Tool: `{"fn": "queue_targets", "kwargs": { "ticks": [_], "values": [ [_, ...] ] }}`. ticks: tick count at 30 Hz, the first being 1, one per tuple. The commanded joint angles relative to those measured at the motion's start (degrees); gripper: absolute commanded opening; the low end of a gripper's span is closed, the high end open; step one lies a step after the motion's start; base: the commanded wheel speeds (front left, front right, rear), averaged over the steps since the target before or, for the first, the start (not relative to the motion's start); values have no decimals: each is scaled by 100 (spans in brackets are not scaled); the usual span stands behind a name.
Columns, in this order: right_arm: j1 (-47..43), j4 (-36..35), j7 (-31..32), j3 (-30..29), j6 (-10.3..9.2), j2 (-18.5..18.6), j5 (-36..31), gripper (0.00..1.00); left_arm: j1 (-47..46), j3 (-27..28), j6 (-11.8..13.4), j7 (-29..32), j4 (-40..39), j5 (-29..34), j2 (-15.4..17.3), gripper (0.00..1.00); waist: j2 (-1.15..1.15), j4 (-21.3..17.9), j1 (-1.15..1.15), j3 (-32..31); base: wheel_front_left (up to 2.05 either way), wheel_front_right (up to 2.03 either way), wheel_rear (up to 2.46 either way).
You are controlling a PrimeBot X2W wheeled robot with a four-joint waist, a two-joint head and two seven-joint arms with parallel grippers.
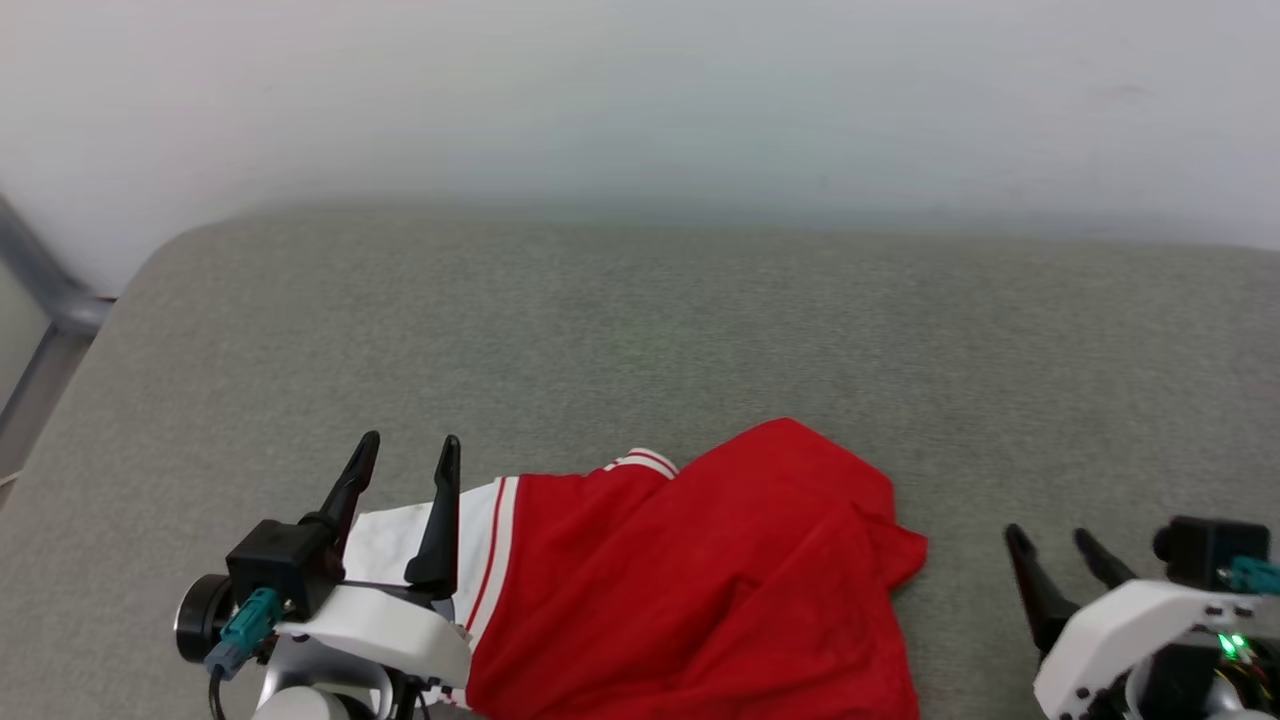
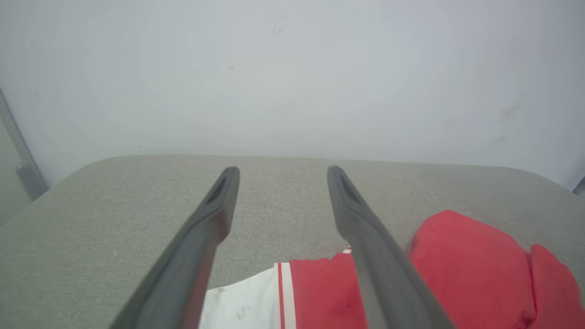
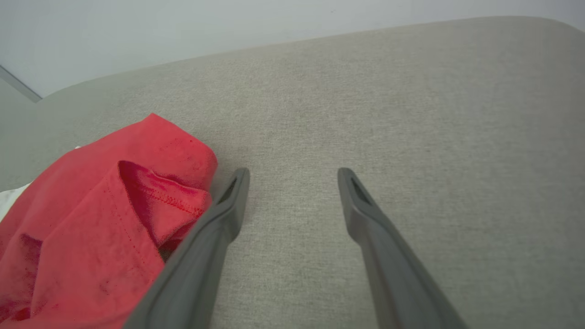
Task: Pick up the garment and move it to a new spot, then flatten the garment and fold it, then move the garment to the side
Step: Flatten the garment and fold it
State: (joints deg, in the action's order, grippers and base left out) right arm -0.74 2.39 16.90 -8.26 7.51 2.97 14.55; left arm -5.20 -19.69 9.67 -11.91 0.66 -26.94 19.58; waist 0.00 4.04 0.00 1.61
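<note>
Now, shirt [image 1: 700,580]: crumpled on grey cushion [image 1: 640,320], between both claws.
Left claw [image 1: 411,441]: spread, empty, over white sleeve [image 1: 385,545].
Right claw [image 1: 1050,535]: spread, empty, just right of shirt.

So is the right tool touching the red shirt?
Apart. The head view shows a strip of bare grey cushion between the right tool and the nearest edge of the shirt; the tool is open and empty.

Grey-green fabric-covered surface [image 1: 640,320] with rounded corners, crumpled red garment [image 1: 700,590] lying at its near edge
</note>
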Motion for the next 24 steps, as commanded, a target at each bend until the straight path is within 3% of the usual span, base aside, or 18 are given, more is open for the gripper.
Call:
{"fn": "queue_targets", "kwargs": {
  "ticks": [1,7,16,24],
  "values": [
    [144,19,87,43,-4,7,99,100,-59,-2,30,-37,-28,27,-7,100,0,159,0,103,0,0,0],
    [618,264,1155,654,-4,497,675,100,-171,-122,67,-87,-154,103,-145,100,0,577,0,259,0,0,0],
    [1529,1002,2451,1682,-4,1315,1220,100,-405,-224,-73,-193,-18,68,-334,100,0,1085,0,649,0,0,0],
    [1489,1957,3098,2327,-3,1448,1801,100,-476,-261,-156,-252,228,27,-478,100,0,1232,0,785,0,0,0]
  ]
}}
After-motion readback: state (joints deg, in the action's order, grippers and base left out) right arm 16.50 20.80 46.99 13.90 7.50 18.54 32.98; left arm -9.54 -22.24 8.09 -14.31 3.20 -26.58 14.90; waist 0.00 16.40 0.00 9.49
